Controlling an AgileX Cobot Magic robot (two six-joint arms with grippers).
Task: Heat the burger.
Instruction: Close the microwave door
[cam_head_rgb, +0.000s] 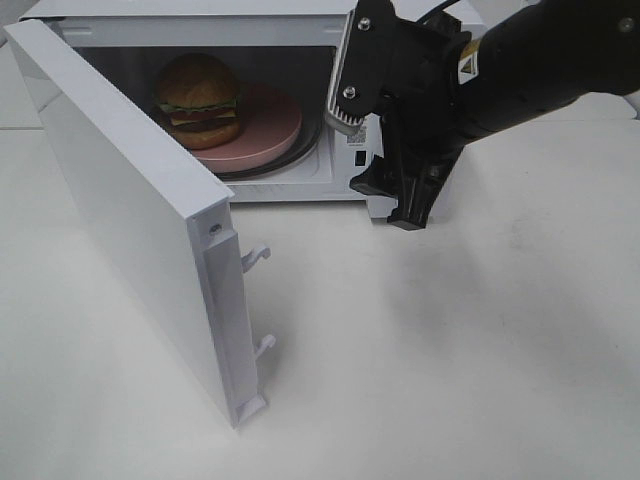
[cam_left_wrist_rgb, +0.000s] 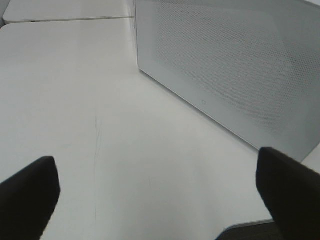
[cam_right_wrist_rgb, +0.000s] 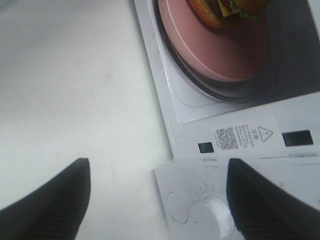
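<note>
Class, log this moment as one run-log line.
burger: on plate in microwave | door: open | right gripper: open, empty, near control dial | left gripper: open, empty

Black arm (cam_head_rgb: 540, 60), silver ribbed housing (cam_head_rgb: 345, 60), screws (cam_head_rgb: 348, 92)

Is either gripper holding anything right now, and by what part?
Nothing is held. The left gripper and right gripper are open and empty; the burger sits on the plate inside the microwave.

Overhead, the black right gripper (cam_head_rgb: 392, 203) hides most of the white microwave's (cam_head_rgb: 290, 188) dial panel (cam_right_wrist_rgb: 190, 190). The right wrist view crops the golden-brown round burger (cam_right_wrist_rgb: 212, 12).
</note>
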